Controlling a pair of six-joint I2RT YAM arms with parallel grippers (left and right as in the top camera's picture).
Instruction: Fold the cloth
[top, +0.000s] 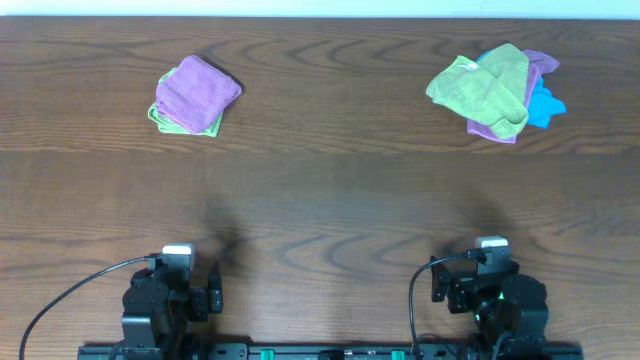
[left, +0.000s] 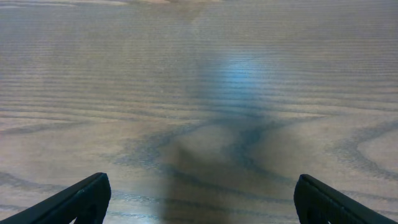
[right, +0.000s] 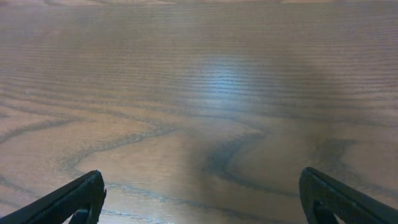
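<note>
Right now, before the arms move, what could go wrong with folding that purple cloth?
The purple cloth lies on a green cloth, so a grab might lift both. A second purple cloth sits bunched in the right pile; the robot could pick the wrong one. The left arm and right arm sit across the table from it, so reach may be strained.

Even overhead light; bluish glare on table (left: 239, 74) (wrist views soft).
</note>
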